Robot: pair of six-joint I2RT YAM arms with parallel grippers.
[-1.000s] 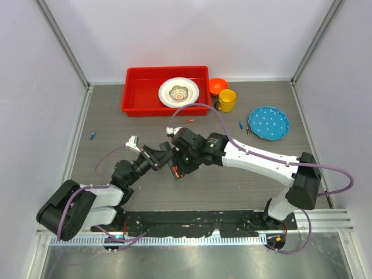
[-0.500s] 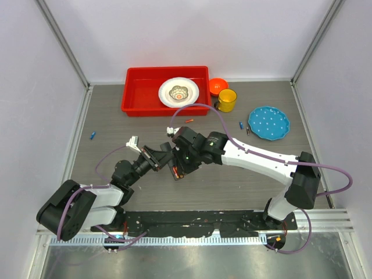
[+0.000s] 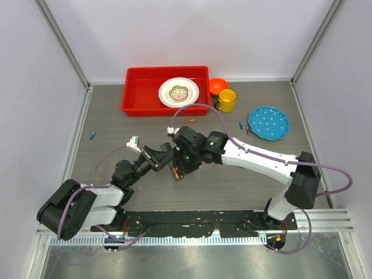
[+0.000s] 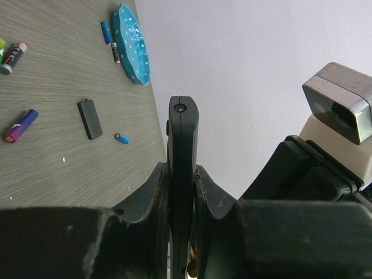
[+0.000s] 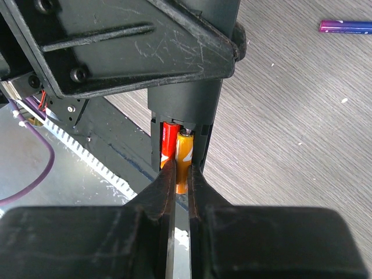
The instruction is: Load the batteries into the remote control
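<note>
My left gripper (image 4: 182, 186) is shut on the remote control (image 4: 183, 133), a slim black bar held edge-on above the table. In the top view the left gripper (image 3: 164, 158) and the right gripper (image 3: 185, 165) meet at the remote control (image 3: 177, 173). My right gripper (image 5: 181, 174) is shut on an orange battery (image 5: 185, 156). Its far end sits inside the open battery slot, next to a red battery (image 5: 168, 142) lying in the slot. The small flat black cover (image 4: 90, 119) lies on the table.
Loose batteries lie on the table: purple (image 4: 20, 125), small blue (image 4: 121, 138), another blue one far left (image 3: 92, 135), red (image 3: 189, 120). A blue plate (image 3: 268, 122) is at right. A red bin (image 3: 139, 93), white plate (image 3: 189, 99), orange bowl (image 3: 218, 86) and yellow cup (image 3: 226, 100) stand at the back.
My right gripper has held still at the remote with the orange battery. The left arm has held still.
</note>
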